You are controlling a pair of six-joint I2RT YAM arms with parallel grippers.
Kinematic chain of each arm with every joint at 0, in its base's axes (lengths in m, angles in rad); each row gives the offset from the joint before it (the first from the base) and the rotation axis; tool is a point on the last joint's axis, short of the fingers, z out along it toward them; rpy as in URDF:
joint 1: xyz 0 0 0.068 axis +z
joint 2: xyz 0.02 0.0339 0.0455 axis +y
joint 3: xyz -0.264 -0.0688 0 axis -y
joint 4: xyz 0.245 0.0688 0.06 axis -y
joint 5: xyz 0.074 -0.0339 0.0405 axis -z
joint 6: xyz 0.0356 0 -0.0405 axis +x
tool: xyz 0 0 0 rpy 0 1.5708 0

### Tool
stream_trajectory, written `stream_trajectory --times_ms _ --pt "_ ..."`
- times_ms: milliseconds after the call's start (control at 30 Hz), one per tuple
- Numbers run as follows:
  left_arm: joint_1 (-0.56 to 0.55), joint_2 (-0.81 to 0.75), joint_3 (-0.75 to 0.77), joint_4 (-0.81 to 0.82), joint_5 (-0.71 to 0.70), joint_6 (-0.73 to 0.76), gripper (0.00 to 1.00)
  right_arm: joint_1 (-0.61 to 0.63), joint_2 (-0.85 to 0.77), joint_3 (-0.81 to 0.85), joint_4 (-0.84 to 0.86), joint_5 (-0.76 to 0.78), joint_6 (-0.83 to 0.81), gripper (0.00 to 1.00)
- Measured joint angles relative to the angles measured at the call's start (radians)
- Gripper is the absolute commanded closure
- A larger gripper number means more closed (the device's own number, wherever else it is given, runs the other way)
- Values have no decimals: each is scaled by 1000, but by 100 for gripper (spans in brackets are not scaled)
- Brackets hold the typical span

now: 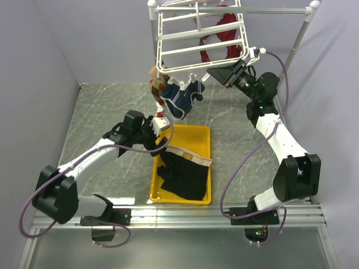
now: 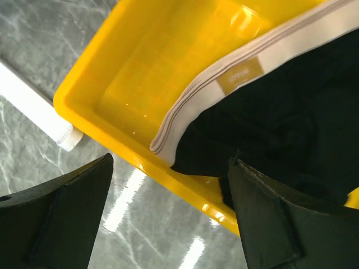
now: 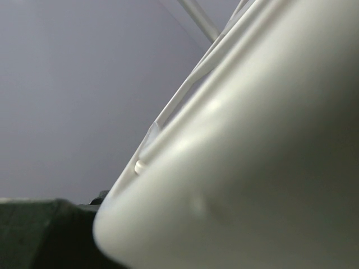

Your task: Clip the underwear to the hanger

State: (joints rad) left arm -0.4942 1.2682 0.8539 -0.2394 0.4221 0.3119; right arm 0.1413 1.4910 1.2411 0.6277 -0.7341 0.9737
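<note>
Left wrist view is showing my left gripper [image 2: 168,168] standing wide above the tray's [image 1: 196,134] left rim, with the underwear [image 2: 280,112] lying inside. My right gripper [image 1: 227,75] is sitting at the hanger's [image 1: 199,33] near right corner; I cannot tell its grip. Closing here, I am risking pinching rim, not cloth.

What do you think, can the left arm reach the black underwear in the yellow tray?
Probably yes. The left gripper hangs open right over the edge of the tray, the underwear lies uncovered in it, and the right gripper is away up at the hanger.
</note>
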Motion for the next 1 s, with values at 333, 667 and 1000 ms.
stream_trajectory --times_ms 333,667,1000 --pt "0 212 145 -72 18 284 14 0 0 3 -2 -1 -2 100" --pt "-3 381 331 -242 65 484 17 0 3 4 -3 -2 -3 100" --pt "-37 499 385 -337 53 543 21 0 4 5 -2 -4 -3 100"
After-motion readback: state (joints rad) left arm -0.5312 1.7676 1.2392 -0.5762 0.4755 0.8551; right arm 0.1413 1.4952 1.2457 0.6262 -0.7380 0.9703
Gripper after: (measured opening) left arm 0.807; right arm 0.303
